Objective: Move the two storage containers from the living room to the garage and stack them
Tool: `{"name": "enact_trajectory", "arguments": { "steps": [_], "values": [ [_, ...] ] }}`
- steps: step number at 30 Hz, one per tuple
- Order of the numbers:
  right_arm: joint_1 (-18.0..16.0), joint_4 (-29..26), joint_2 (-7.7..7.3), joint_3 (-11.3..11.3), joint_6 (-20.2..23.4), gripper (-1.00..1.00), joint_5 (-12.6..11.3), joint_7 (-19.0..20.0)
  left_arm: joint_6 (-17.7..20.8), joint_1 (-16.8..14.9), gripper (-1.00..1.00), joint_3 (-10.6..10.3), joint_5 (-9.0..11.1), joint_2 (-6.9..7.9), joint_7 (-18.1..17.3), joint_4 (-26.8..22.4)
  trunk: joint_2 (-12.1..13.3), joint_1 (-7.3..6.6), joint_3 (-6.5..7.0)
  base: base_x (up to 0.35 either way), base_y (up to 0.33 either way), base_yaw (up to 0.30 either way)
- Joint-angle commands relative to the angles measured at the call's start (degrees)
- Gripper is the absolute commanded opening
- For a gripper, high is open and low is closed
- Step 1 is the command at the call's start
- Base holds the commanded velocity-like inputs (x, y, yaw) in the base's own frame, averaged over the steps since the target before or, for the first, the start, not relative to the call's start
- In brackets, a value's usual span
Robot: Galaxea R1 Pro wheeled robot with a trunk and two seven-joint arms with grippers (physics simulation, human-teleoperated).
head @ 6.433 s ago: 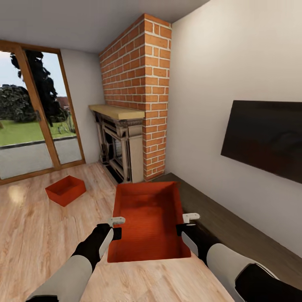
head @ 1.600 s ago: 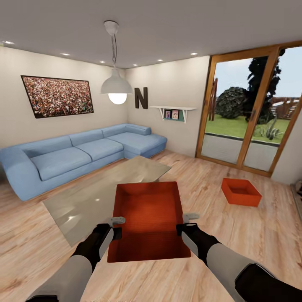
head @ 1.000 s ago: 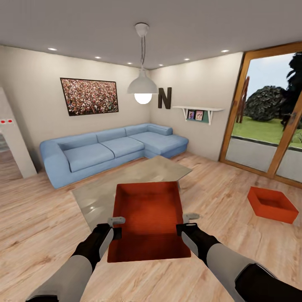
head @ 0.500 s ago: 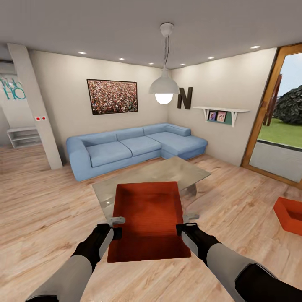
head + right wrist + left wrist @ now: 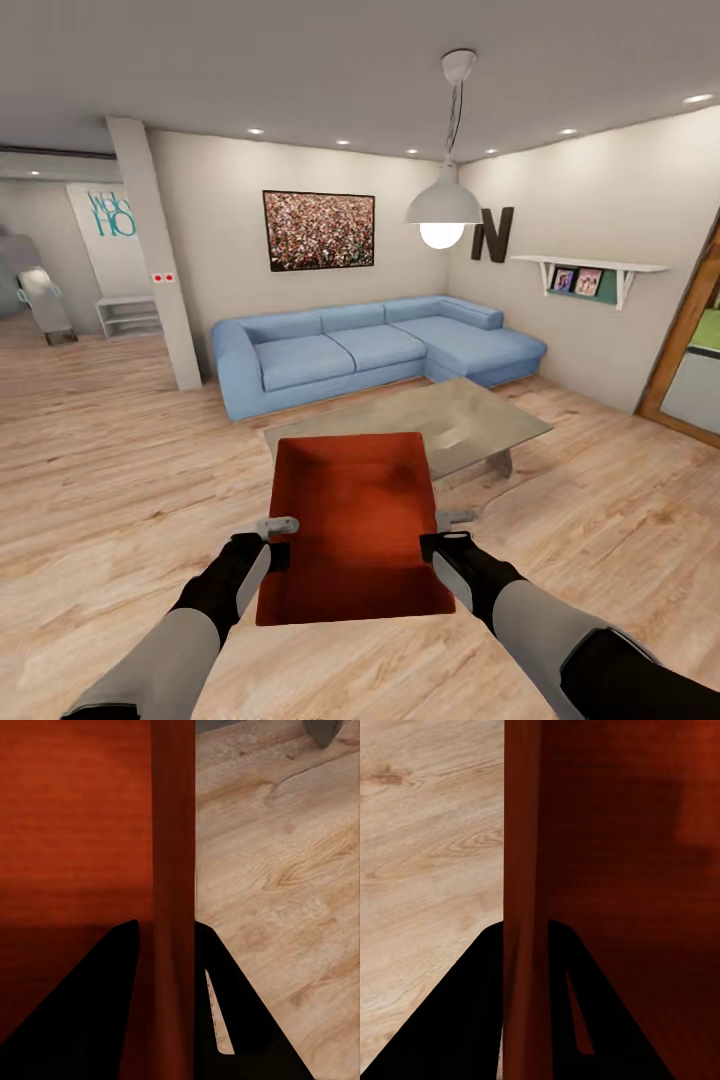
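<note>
Up front, both grippers' fingers (image 5: 472,1012) pinch opposite side walls of one storage container (image 5: 350,520).

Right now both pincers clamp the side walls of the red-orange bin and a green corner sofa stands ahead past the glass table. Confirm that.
Not quite: the corner sofa is light blue, as the head view shows. Otherwise correct: the left pincer and right pincer clamp the red-orange bin, with the glass table ahead.
</note>
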Motion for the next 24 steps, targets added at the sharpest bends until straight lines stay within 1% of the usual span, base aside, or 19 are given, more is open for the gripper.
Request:
{"name": "enact_trajectory", "arguments": {
  "steps": [1, 24],
  "values": [
    [0.0, -1.0, 0.06, 1.4, 0.2, -1.00, -1.3, -0.3, 0.3, 0.0, -1.00, 0.1, -0.4, -0.11, 0.5, 0.0, -0.1, 0.02, -0.05, 0.000, 0.000, 0.296],
    [0.0, -1.0, 0.03, 1.4, 0.2, -1.00, -1.3, -0.2, 0.3, 0.0, -1.00, 0.1, -0.4, -0.32, 0.5, 0.0, -0.1, 0.02, -0.05, 0.000, 0.000, 0.296]
  ]
}}
